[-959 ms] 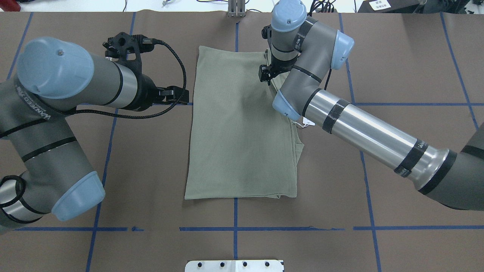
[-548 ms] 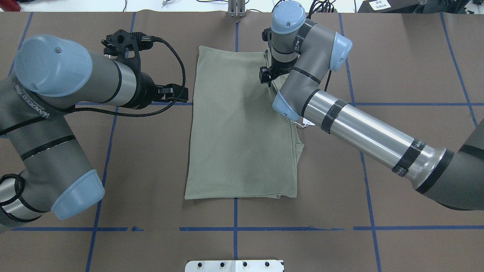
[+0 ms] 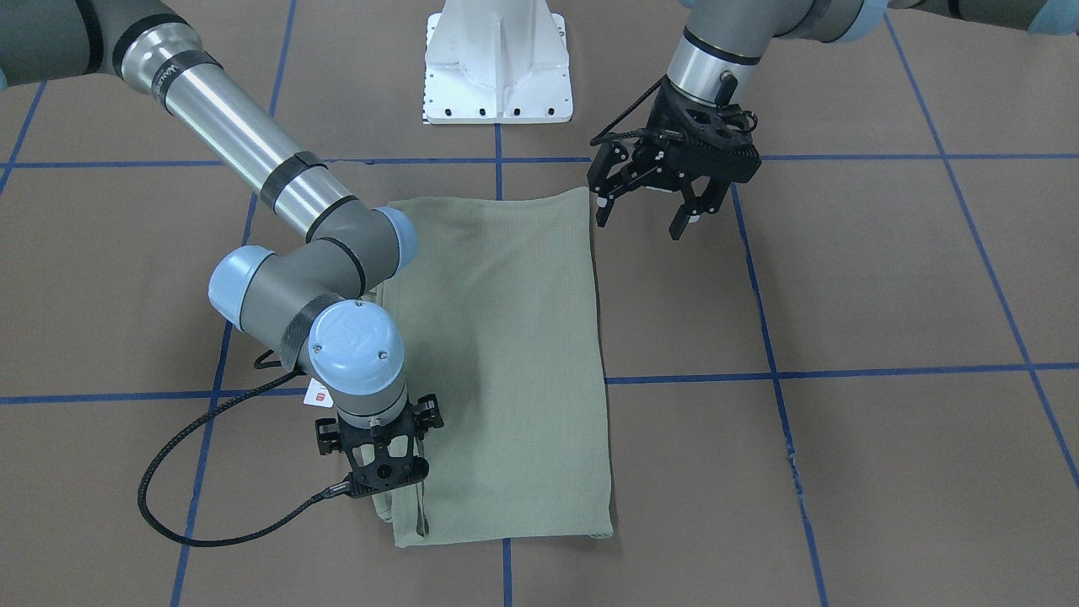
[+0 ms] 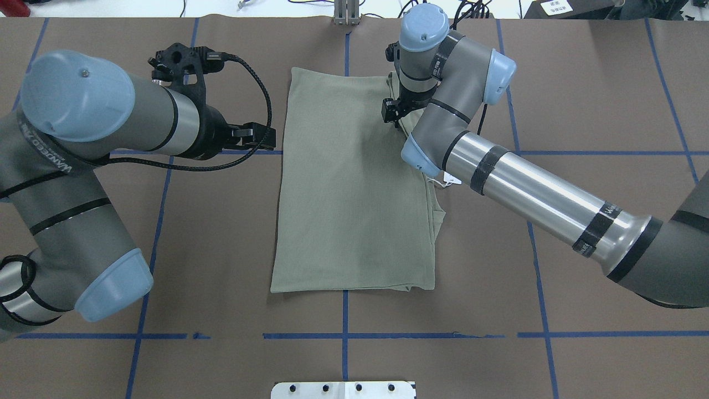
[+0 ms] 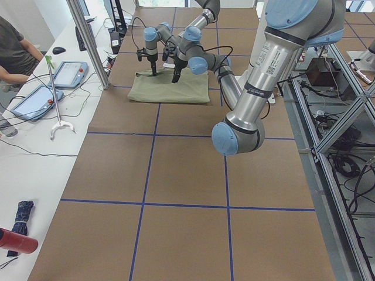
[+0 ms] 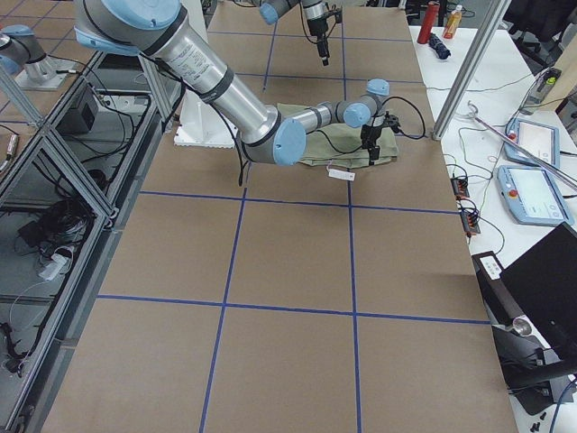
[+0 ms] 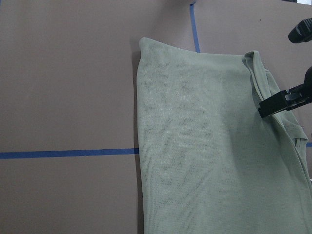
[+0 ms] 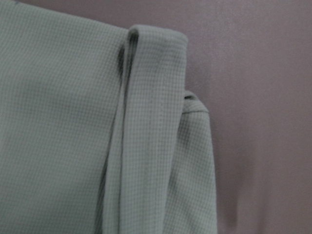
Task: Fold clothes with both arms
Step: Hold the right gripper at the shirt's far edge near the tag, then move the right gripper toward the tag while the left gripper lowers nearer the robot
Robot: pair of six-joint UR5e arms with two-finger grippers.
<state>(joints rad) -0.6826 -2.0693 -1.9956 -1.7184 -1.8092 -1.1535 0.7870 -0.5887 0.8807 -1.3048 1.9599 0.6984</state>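
Observation:
The sage-green shirt (image 4: 354,188) lies flat on the brown table, folded into a long narrow rectangle (image 3: 506,337). Its white hang tag (image 4: 451,178) pokes out at the right edge. My right gripper (image 4: 390,113) points down over the shirt's far right corner, just above the layered fold (image 8: 146,122). Its spread knuckles show it open (image 3: 377,459), and the cloth under it lies unpinched. My left gripper (image 4: 273,139) hovers open and empty beside the shirt's left edge (image 3: 639,226), clear of the fabric. The left wrist view looks across the shirt (image 7: 204,146).
The white base pedestal (image 3: 497,76) stands at the robot's side of the table. A metal post (image 4: 346,14) rises at the far edge. Blue tape lines (image 4: 343,335) grid the tabletop. A side table with tablets (image 5: 67,73) and a seated person (image 5: 14,52) runs along the far side.
My left gripper has stayed in place. The right arm has barely moved, and the shirt lies as before.

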